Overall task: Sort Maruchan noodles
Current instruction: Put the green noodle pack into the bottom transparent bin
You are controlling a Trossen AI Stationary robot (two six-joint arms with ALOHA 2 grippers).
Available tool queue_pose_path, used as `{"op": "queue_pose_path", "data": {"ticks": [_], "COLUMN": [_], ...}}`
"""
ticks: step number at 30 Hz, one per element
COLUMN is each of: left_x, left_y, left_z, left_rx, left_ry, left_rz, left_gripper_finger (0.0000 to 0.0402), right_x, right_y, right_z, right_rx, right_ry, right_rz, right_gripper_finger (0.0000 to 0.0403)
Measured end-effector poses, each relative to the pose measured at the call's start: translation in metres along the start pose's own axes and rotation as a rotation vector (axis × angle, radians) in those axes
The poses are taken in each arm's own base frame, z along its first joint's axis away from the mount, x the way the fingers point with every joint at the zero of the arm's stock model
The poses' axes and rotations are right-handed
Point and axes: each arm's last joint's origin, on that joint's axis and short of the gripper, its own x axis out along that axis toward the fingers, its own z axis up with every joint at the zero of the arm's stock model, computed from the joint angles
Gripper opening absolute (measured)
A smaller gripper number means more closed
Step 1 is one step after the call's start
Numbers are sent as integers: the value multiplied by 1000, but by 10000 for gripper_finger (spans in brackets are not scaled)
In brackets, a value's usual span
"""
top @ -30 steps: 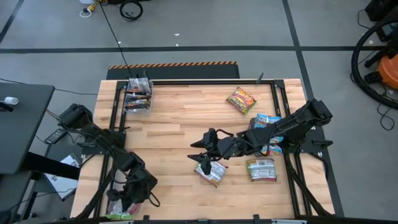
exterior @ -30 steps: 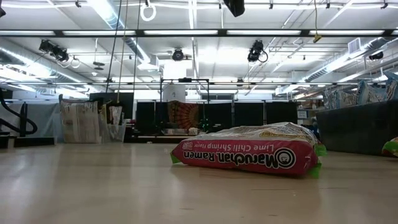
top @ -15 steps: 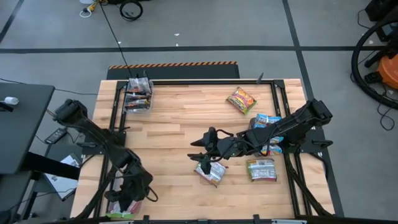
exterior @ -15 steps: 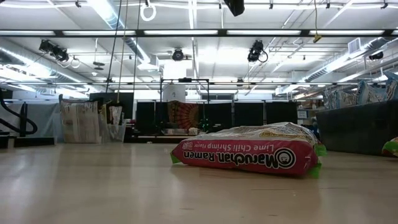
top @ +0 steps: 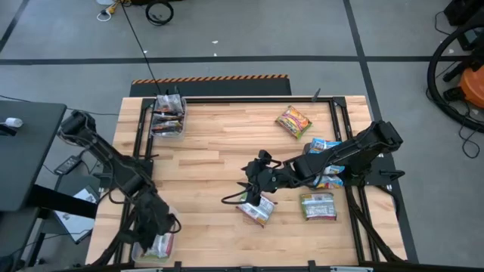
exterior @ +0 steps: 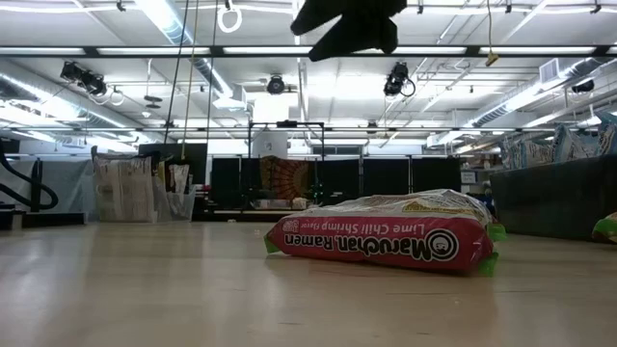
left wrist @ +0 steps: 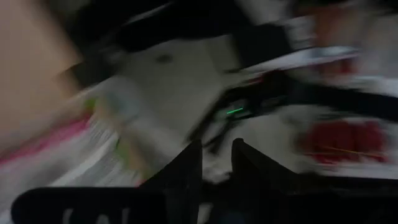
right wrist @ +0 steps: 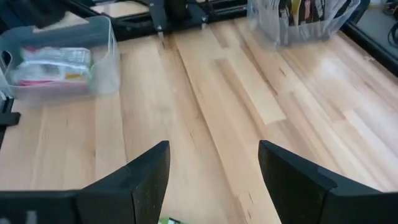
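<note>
Over the last second the left tool [top: 157,227] has risen a little over the near-left bin [top: 160,247], which holds a green-white noodle packet [top: 161,245]; its fingers look nearly shut and empty, so a drop seems just done. The right tool [top: 255,198] has dipped, spread open, over a green-white packet [top: 257,210] mid-tabletop [top: 212,143], likely the next pick. Count: three bins, the far one [top: 168,117] with dark packets, a black one under the right arm with blue-white ones; three loose packets — that one, a yellow-red [top: 293,121], another green-white [top: 318,205].
</note>
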Motion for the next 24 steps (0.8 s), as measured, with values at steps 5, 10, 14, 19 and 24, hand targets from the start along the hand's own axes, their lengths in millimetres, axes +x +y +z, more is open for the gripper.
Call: {"op": "queue_pose_path", "data": {"ticks": [5, 10, 14, 19, 24], "left_x": [-3, -7, -6, -1, 9], "left_y": [17, 23, 24, 18, 8], "left_z": [-21, -35, -39, -44, -48], "left_rx": [-106, -210, -516, -956, -1177], "left_ry": [43, 85, -46, -152, -275], "left_rz": [384, 601, 712, 672, 644], "left_gripper_finger": [87, 126, 167, 186, 172], "right_x": [5, 5, 5, 5, 5], "right_y": [-1, -1, -1, -1, -2], "right_z": [-3, -4, -4, -5, -5], "right_rx": [-7, -6, 8, 24, 26], "right_ry": [18, 25, 27, 34, 35], "right_rz": [-8, -11, -12, -15, -18], "right_gripper_finger": [250, 250, 250, 250, 250]}}
